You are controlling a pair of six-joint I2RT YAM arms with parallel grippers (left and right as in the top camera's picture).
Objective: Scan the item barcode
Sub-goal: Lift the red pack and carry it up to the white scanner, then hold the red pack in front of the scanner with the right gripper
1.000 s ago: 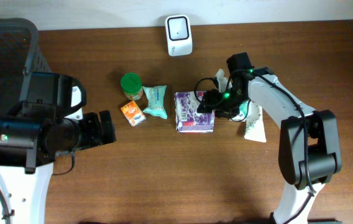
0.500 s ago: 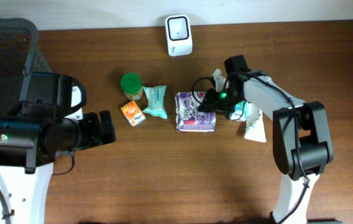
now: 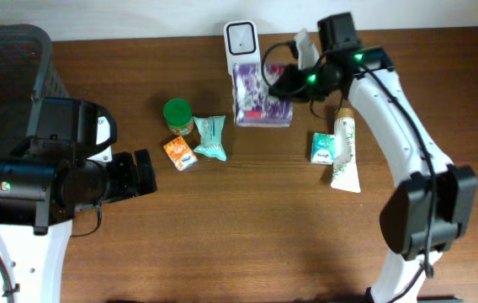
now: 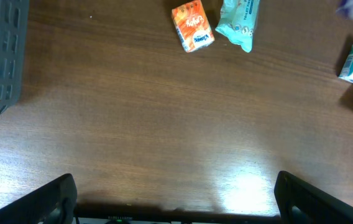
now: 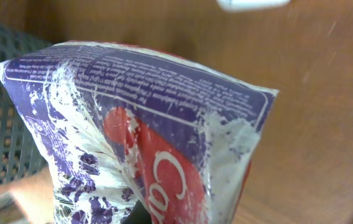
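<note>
So the right fingers [image 3: 281, 84] are clamping down on the purple packet [image 3: 256, 99] by its right edge and holding it up off the counter [image 3: 247, 236], just in front of the white scanner [image 3: 242, 38] at the back. Pinching it at the edge is leaving most of the wrapper free to face the scanner window, which I'm guessing is the whole point. In the right wrist view the packet [image 5: 139, 124] is filling the frame, crinkled and tilted, fine print on the purple part, and I'm not spotting an actual barcode anywhere, so it may be sitting on a side we aren't seeing. The left fingers [image 3: 144, 172] are spread wide, gripping nothing, hanging over bare counter well apart from the action, probably just staying out of the way. Everything else is lying where it is, waiting its turn: green-lidded jar [image 3: 177, 114], orange box [image 3: 180, 154], teal pouch [image 3: 211, 137], little teal carton [image 3: 323, 148], and tube [image 3: 346, 160]. I'm reckoning the packet needs turning until the code faces the scanner.
</note>
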